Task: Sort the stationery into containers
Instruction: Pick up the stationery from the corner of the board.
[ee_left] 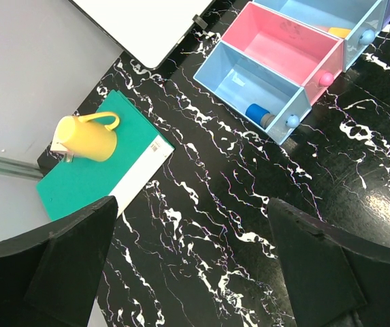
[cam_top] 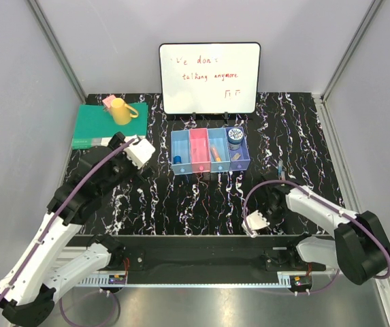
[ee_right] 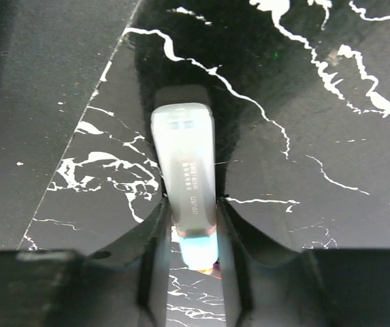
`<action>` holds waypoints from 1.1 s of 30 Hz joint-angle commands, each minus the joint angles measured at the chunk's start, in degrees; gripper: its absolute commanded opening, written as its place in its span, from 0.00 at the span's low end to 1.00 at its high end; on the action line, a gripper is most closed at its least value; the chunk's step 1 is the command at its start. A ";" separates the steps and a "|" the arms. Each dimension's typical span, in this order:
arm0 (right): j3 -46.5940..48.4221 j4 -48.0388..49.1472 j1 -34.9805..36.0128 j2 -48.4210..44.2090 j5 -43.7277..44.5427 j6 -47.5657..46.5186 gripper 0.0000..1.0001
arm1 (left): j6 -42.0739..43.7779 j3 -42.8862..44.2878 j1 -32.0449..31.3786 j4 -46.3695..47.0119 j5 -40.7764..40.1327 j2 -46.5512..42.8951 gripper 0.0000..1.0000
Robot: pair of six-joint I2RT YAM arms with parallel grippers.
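- Jaws on my right gripper point(ee_right: 189, 225) are pinched on a short pale marker point(ee_right: 184, 174) with a light blue end, low over the black marbled table point(cam_top: 181, 204), off the purple end of the bins point(cam_top: 209, 151), toward the arm bases.
- Left gripper point(ee_left: 191, 266) hangs wide apart with nothing in it, near the green book point(ee_left: 86, 174).
- I judge the marker light, stiff and slick (smooth plastic), so mid-barrel is where I'd hold it.
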 commanded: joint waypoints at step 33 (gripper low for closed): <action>55.67 15.66 3.56 28.98 -16.37 95.65 0.00 | -2.22 -0.37 -0.27 2.88 1.51 -2.04 0.99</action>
